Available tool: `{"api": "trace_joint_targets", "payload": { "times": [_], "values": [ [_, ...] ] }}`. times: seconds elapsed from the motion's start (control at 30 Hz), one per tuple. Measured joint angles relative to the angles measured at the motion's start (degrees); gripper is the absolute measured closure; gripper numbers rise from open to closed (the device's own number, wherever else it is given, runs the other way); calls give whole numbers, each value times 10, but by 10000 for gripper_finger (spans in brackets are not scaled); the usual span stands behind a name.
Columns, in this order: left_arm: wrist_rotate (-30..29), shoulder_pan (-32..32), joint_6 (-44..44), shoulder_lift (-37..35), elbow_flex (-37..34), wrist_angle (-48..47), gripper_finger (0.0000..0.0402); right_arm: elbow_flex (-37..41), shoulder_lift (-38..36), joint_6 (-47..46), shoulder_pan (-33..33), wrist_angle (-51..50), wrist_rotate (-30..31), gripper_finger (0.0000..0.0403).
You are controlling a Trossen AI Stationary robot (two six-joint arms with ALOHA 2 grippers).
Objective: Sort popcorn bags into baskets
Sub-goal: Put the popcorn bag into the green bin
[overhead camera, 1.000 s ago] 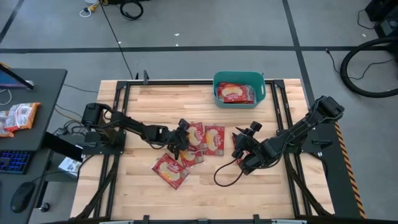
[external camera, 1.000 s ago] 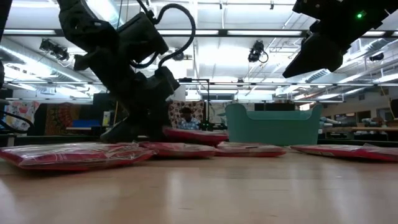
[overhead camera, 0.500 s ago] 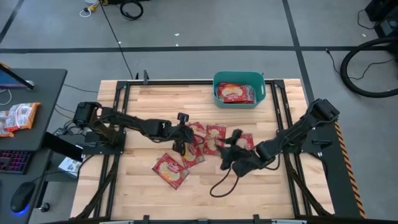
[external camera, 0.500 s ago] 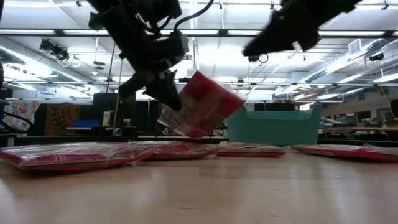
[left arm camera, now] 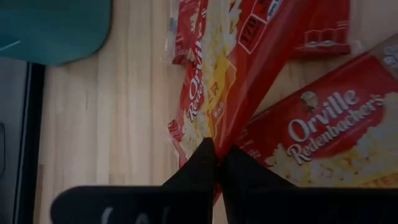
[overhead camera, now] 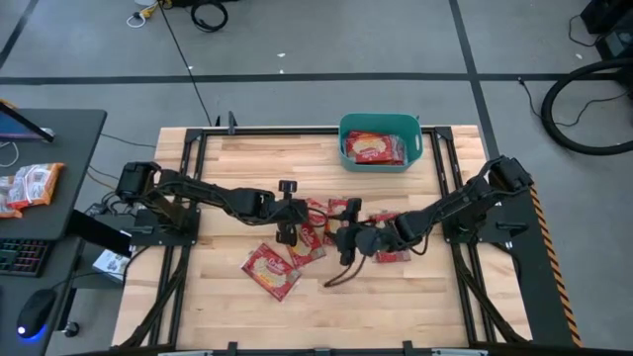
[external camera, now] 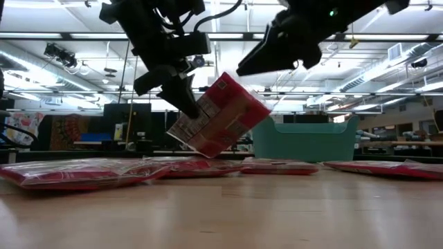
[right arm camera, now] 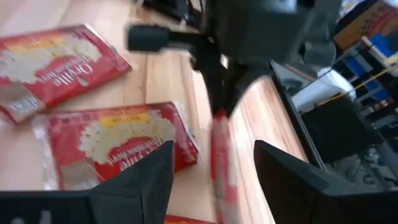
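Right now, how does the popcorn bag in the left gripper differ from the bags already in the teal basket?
The held bag hangs tilted in the air above the table, pinched at one edge by the left gripper; the bags in the basket lie flat. The held bag hangs over the loose pile mid-table; the teal basket sits at the far edge. Both are red packets with a yellow picture.
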State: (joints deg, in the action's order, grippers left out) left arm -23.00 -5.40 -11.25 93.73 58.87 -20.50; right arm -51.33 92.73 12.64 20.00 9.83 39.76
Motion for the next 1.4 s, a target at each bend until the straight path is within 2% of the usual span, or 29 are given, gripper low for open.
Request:
{"api": "trace_joint_targets", "payload": {
  "times": [0.17,0.3,0.4,0.6,0.73,0.83,0.97,1.03,1.2,1.4],
  "values": [
    [2,-9,-3,-1,0,6,388,0,0,0,-22,-36,1,192],
    [2,-10,-4,-3,0,20,387,0,0,3,-37,-50,-45,218],
    [3,-10,-14,-8,0,39,387,0,0,2,-46,-63,-67,244],
    [21,-10,-34,-14,0,65,384,0,0,-3,-53,-85,-57,316],
    [20,-10,-44,-14,1,56,357,0,-5,-4,-53,-100,-45,375],
    [2,-10,-44,-32,0,28,320,-1,-20,-8,-51,-123,-41,381],
    [0,-8,-34,-84,-12,28,283,-49,-50,-48,-49,-225,-31,372],
    [7,-6,-30,-112,-36,69,275,-80,-58,-77,-46,-297,-15,370],
    [6,-4,-28,-178,-134,177,272,-189,-54,-171,-45,-474,40,375],
    [5,1,-20,-233,-209,283,272,-304,-37,-288,-68,-617,75,375]
  ]
}}
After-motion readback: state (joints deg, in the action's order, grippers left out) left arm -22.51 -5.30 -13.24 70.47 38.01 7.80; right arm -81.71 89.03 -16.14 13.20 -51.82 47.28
